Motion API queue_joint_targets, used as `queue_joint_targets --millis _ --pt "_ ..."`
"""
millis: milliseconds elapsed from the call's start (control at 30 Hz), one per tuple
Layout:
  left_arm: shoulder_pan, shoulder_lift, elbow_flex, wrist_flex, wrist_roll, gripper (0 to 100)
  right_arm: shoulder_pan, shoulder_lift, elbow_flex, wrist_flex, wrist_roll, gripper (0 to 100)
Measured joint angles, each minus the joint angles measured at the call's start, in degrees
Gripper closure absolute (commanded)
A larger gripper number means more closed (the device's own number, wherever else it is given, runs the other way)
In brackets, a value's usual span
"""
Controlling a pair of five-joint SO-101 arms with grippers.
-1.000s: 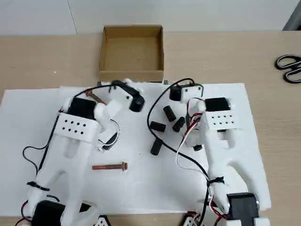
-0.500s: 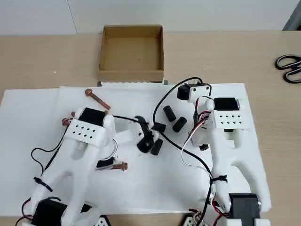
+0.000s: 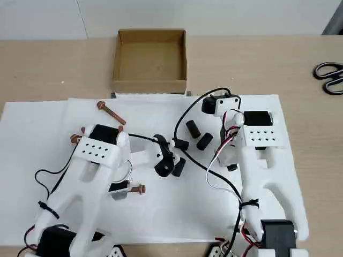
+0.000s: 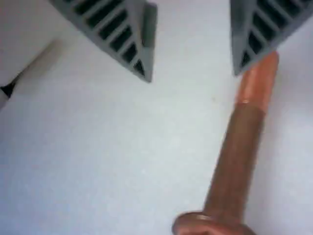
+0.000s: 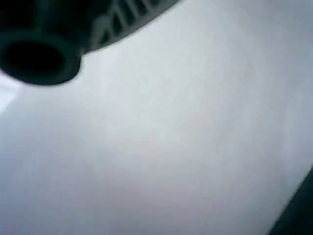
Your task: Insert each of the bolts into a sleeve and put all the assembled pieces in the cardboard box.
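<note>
One wooden table [image 3: 48, 59] carries everything. A white foam sheet [image 3: 161, 214] lies on it, just on the arms' side of the open brown cardboard box [image 3: 150, 85]. Both white arms lean over that sheet. The left arm [image 3: 96, 155] is out from the box's left front corner and the right arm [image 3: 256, 139] is off to the box's right. Black-handled scissors [image 3: 329, 75] lie on bare wood well to the right of the box.

From above, one copper bolt [image 3: 110, 112] lies free on the sheet near the box's left front corner. A second copper bolt [image 3: 136, 188] pokes out from under the left arm, farther from the box. Four black tubular sleeves [image 3: 193, 128] are scattered between the arms, out from the box's right front corner.

The left wrist view adds what the arm covers from above. The left gripper [image 4: 191, 71] is spread wide and holds nothing, with the second bolt's tip at one ribbed grey fingertip [image 4: 247, 49].

The right wrist view brings a black sleeve mouth [image 5: 36, 56] close beside the right gripper [image 5: 127, 19]. Whether that claw is wide, narrow or holding the sleeve cannot be told.
</note>
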Motion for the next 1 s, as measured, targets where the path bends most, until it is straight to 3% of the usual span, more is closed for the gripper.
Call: queue_joint_targets --millis 300,800,1000 --pt "0.0 0.0 3.78 -7.3 0.0 89 -0.09 0.0 0.0 0.0 0.0 99.5" --pt "5.01 0.0 3.78 -9.58 0.0 89 -0.09 0.0 0.0 0.0 0.0 99.5" --pt "5.71 0.0 7.91 -14.15 0.0 89 -0.09 0.0 0.0 0.0 0.0 99.5"
